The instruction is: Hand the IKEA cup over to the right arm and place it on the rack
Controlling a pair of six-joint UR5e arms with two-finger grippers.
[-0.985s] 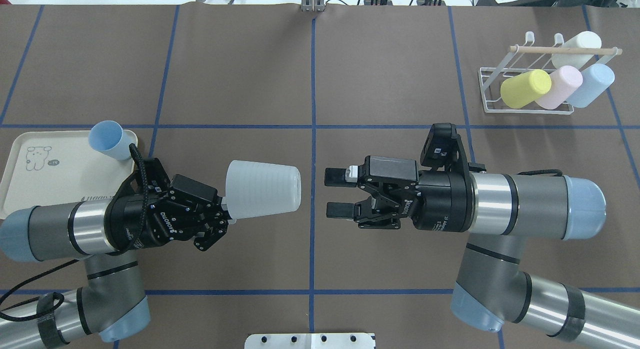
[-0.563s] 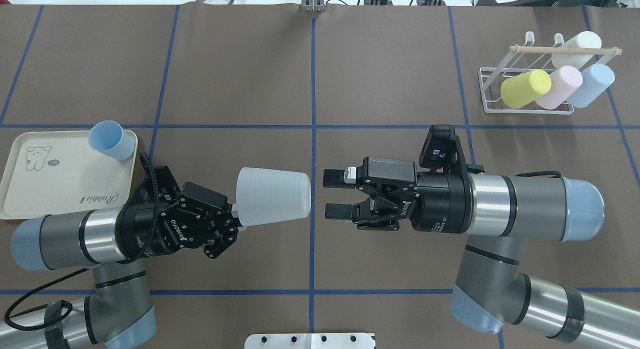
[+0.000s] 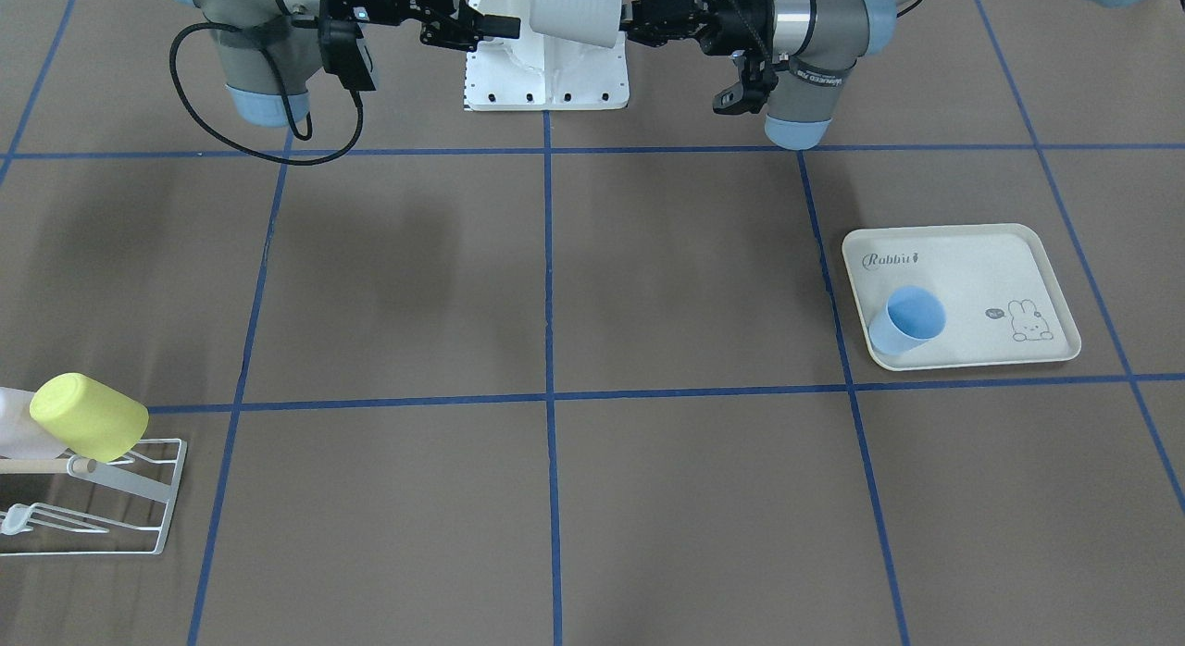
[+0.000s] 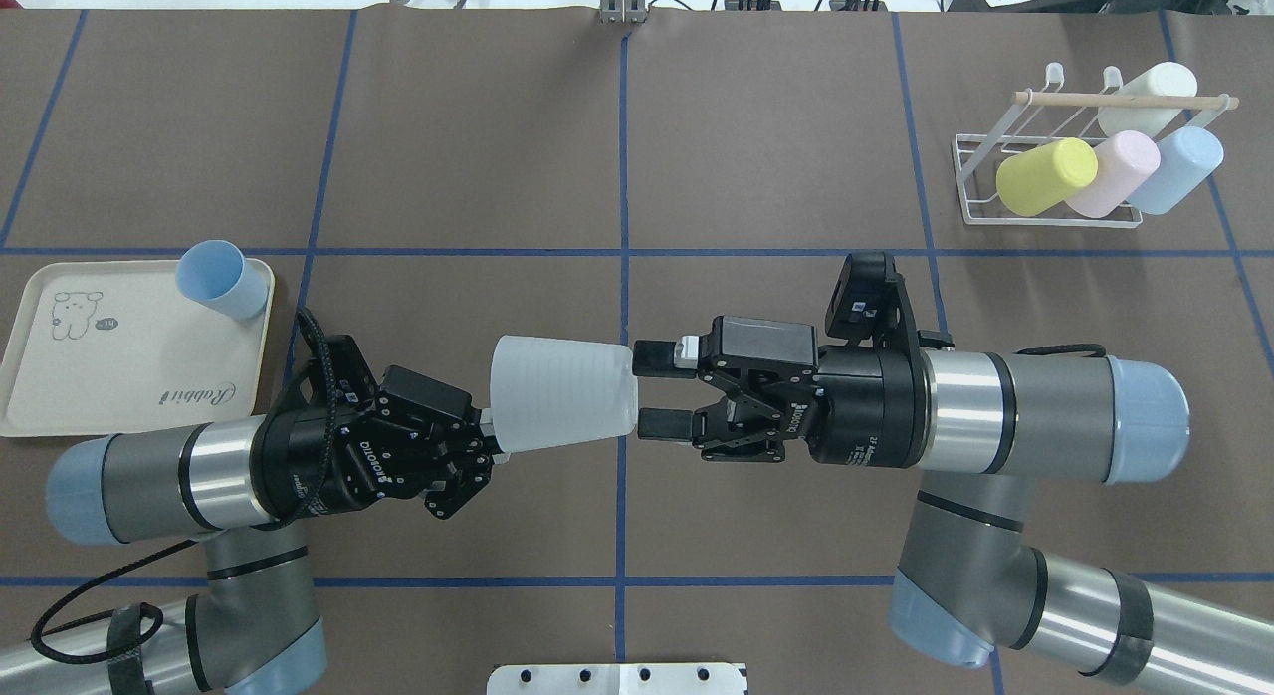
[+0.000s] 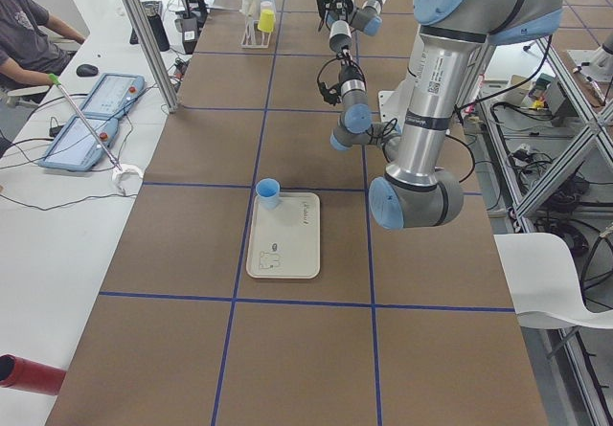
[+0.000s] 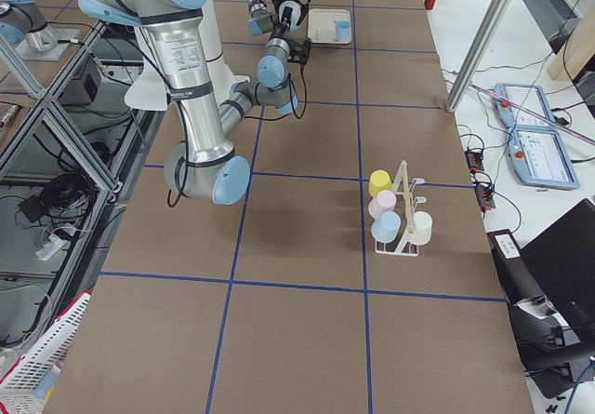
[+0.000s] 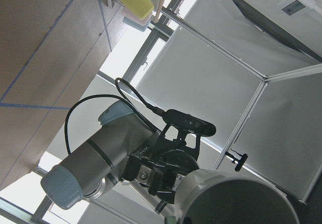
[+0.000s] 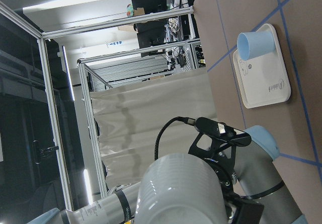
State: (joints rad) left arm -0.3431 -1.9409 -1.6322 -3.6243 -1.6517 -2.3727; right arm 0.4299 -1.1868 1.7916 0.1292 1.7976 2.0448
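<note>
white cup (image 4: 564, 392) hangs over mid counter, lying sideways. left claw (image 4: 490, 444) is clamped on its rim end; base faces right claw (image 4: 655, 390), which is spread wide w/ nothing in it. cup looks light, stiff plastic, ribbed so prob. not slippery. right claw should straddle the base end, one finger each side. vs 0.6 s ago: left arm has pushed the cup rightward, gap closed; base now at the fingertips, maybe touching. rack (image 4: 961, 177) is well apart.
</note>
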